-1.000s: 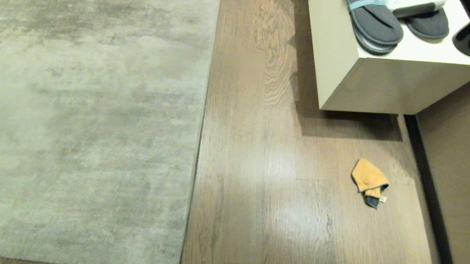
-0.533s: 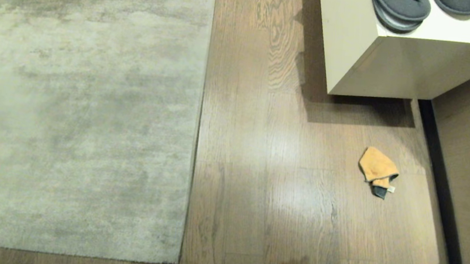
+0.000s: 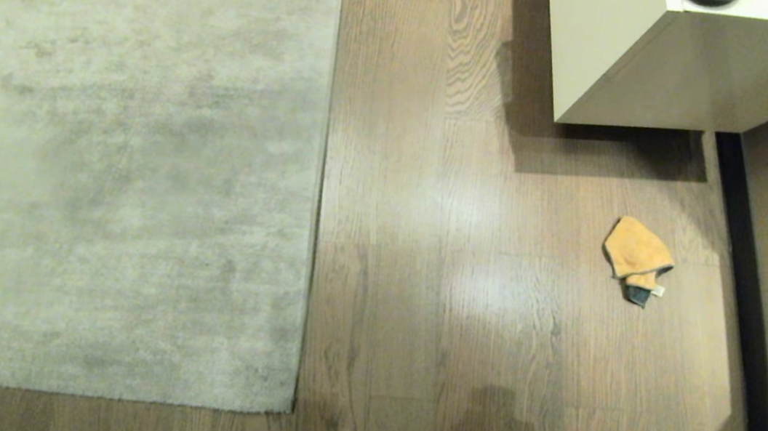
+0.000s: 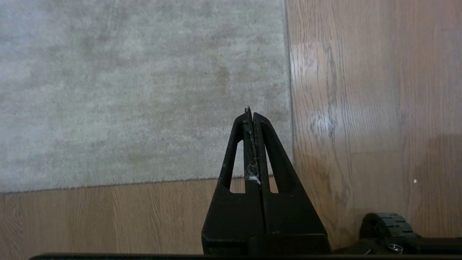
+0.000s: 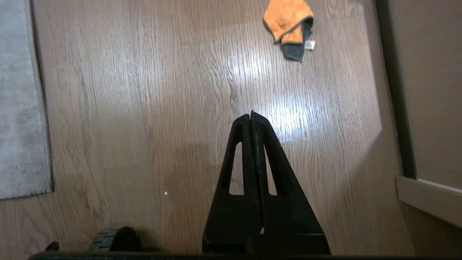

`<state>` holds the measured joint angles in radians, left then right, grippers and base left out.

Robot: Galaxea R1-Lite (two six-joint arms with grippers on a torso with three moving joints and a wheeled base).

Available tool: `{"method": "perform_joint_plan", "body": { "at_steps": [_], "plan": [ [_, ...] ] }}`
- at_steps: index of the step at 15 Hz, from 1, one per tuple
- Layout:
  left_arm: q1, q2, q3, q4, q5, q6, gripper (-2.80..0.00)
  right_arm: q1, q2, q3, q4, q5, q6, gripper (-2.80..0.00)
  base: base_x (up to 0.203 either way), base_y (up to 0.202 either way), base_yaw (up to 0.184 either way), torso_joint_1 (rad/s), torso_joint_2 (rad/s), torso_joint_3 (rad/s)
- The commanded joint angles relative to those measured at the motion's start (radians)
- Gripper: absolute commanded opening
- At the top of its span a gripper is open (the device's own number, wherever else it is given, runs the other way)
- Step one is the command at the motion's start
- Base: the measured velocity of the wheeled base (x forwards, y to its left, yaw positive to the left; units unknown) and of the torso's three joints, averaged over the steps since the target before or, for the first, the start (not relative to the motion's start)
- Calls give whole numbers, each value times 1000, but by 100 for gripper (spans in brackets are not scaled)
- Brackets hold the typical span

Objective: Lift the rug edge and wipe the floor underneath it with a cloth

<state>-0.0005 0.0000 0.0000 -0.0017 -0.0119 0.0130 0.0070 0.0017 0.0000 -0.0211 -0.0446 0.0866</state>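
Both pincers closed and empty: left pincer (image 4: 251,112) poised above the rug's near right corner, right pincer (image 5: 252,115) above bare floor (image 3: 419,286). Rug edge (image 3: 319,200) flat, nothing lifted. Orange cloth (image 3: 635,257) crumpled on the floor near the right wall, below the white cabinet (image 3: 637,63), well apart from the rug. Probably surveying before reaching.

Rug (image 3: 119,161) mottled grey-beige; floor (image 3: 419,286) brown wood-grain; cloth (image 3: 634,252) orange, seemingly dark-edged.
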Motion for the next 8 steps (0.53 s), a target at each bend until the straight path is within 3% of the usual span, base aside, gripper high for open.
{"method": "perform_joint_plan", "body": {
  "at_steps": [1, 8],
  "plan": [
    [0, 2, 0, -1, 0, 1, -280, 1, 0, 0, 0, 0, 1, -280, 0, 0, 0, 2, 2, -198],
    [-1, 2, 0, -1, 0, 1, -280, 1, 0, 0, 0, 0, 1, -280, 0, 0, 0, 2, 4, -196]
  ]
}}
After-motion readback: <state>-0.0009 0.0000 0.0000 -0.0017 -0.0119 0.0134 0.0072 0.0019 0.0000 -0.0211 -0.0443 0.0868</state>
